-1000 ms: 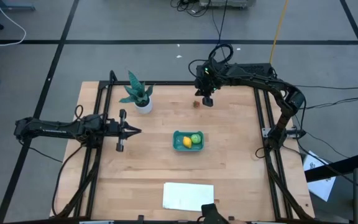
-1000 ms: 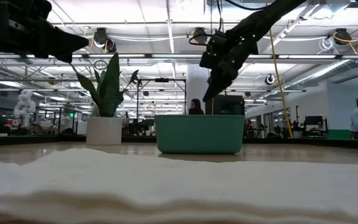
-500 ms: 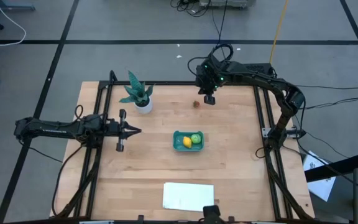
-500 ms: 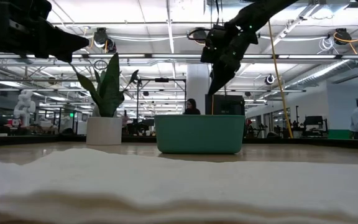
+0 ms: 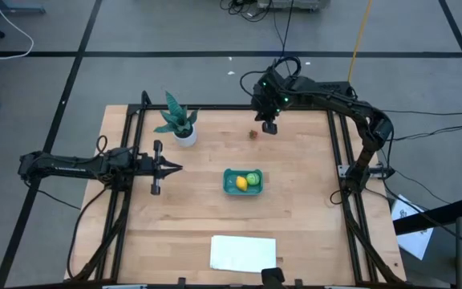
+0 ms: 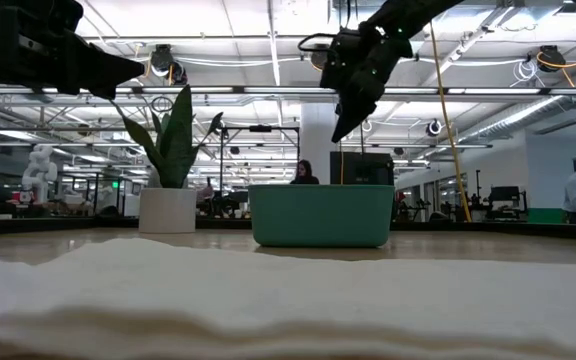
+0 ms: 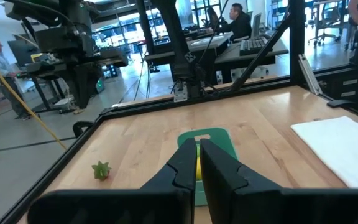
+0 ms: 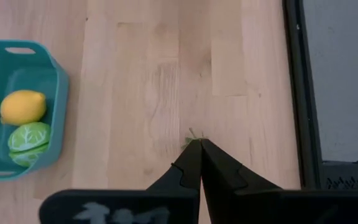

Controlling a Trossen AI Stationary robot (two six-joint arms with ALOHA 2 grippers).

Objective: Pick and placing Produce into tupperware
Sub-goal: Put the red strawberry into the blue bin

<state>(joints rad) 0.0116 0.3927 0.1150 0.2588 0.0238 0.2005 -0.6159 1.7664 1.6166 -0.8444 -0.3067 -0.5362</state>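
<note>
Both jaws are closed, holding nothing; right gripper (image 5: 269, 128) hangs above the small strawberry (image 5: 253, 134) near the table's (image 5: 295, 217) far edge.

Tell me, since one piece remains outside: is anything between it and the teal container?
Nothing visible. The small dark red piece lies on bare wood, with open table between it and the tupperware. The shut right gripper hangs beside it.

Pale matt wooden table (image 5: 295, 217), teal plastic tupperware (image 5: 242, 181) (smooth), glossy lemon (image 8: 23, 106)
</note>
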